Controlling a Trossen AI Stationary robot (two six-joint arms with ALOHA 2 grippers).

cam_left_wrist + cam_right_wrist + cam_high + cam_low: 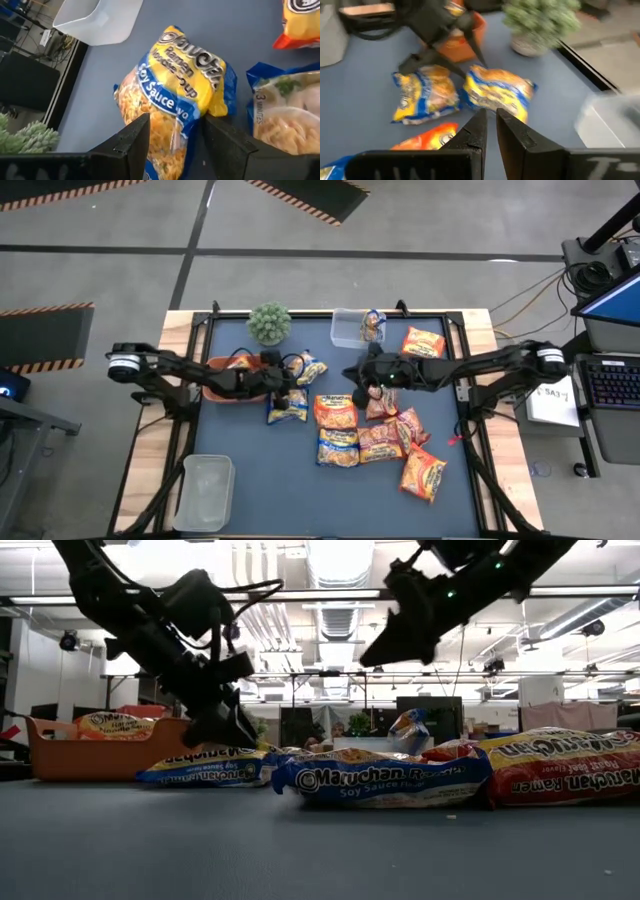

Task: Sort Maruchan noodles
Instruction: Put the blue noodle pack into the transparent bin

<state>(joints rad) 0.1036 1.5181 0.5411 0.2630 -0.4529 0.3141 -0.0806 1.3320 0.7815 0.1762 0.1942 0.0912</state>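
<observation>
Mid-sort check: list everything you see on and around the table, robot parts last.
noodle packets: about eleven; orange, blue-and-yellow, red; mostly mid-table, one in the tray, one in the far tub
clear tubs: two; far tub at the far edge, near tub at the near left corner
tray: one, orange, left of centre
plant: one, green, far edge
left hand: open, straddling a blue-and-yellow soy sauce packet
right hand: shut, empty, above the middle packets

Hand [172, 145] astride blue-and-yellow packet [175, 95]
</observation>
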